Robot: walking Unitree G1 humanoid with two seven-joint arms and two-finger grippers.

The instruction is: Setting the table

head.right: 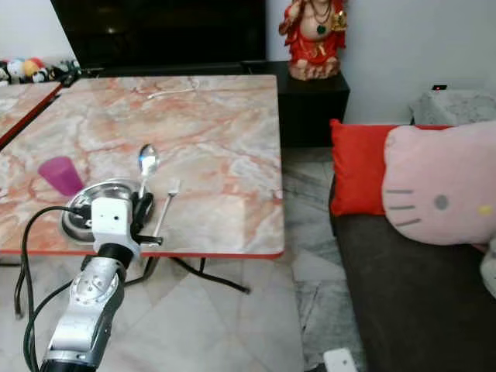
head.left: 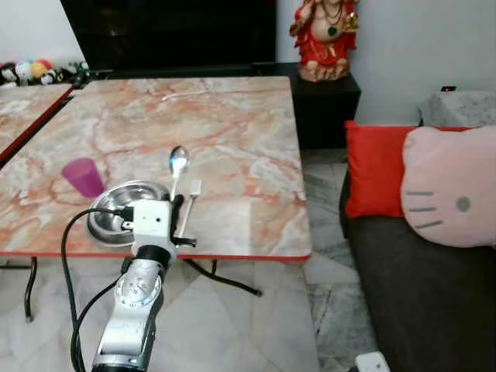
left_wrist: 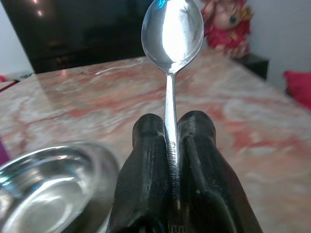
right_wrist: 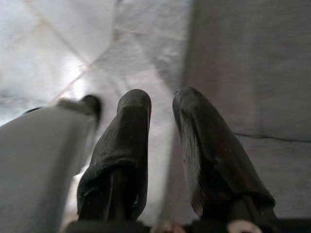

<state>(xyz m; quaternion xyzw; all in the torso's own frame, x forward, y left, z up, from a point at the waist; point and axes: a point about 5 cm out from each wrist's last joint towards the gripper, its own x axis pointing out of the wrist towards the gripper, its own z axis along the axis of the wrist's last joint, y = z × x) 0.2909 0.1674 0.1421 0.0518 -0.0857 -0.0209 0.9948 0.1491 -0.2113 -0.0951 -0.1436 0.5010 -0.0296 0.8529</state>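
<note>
Spoon [head.left: 178, 163] stands upright in the left claw [left_wrist: 171, 145], whose 2 black fingers [left_wrist: 146, 165] are clenched on its handle, bowl end up, in the lower left of the frame over the near edge of the marble tabletop [head.left: 232, 132]. Just beside the claw lies a steel bowl [head.left: 116, 209], and a purple cup [head.left: 82, 177] stands near it to the left. A fork [head.left: 190, 203] lies right of the spoon. The right claw [right_wrist: 160, 126] hangs over the floor [right_wrist: 58, 39], fingers slightly apart, grasping nothing
</note>
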